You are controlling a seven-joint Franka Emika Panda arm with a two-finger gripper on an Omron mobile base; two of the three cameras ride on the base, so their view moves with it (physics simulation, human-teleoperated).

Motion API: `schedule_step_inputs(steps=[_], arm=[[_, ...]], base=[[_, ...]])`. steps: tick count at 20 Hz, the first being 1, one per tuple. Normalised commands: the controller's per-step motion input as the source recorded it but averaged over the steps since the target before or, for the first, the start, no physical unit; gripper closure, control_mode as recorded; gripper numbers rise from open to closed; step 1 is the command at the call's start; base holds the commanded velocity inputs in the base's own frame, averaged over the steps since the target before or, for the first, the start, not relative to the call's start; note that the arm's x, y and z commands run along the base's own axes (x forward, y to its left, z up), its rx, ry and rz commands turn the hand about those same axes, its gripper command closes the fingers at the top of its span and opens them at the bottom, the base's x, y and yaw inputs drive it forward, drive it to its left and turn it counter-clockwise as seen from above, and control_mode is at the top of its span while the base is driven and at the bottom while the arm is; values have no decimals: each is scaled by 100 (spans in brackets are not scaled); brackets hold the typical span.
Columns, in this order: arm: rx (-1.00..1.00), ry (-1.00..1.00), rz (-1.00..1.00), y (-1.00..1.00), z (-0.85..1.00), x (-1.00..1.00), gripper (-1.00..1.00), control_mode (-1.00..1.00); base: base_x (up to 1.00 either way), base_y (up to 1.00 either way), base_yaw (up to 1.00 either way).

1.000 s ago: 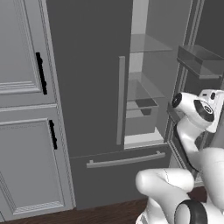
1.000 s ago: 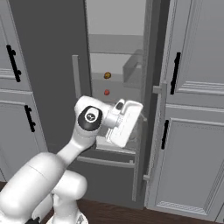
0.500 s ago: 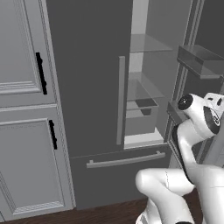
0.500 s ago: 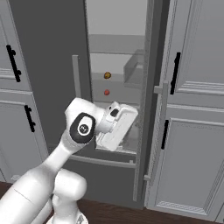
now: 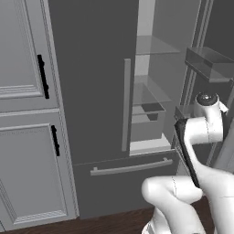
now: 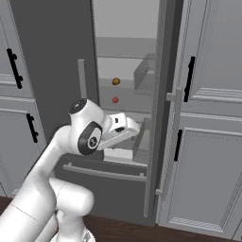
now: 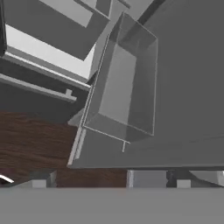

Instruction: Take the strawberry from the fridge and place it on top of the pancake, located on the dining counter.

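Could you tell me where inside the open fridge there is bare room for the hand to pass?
In the fridge, the shelf left of the strawberry looks bare. To its right the shelf looks bare too; the grey box is a bin on the open door. An orange-brown item sits just above.

A home kitchen, it seems: a tall dark grey fridge (image 5: 91, 91) with one door open onto glass shelves stands between light grey panelled cabinets (image 6: 208, 118) with black handles, on a dark wood floor (image 7: 35, 131).

The strawberry (image 6: 115, 99) sat on a shelf inside the fridge (image 6: 52, 56), behind its open right door (image 6: 160, 118).
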Motion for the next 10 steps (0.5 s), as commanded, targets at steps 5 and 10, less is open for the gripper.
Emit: schedule_step_inputs(steps=[5,10], arm=[[79,-49,-17,63,-11,41,-100,-100],[26,-40,-12,82,52,7,-100,-100]], base=[[0,0,0],[0,0,0]])
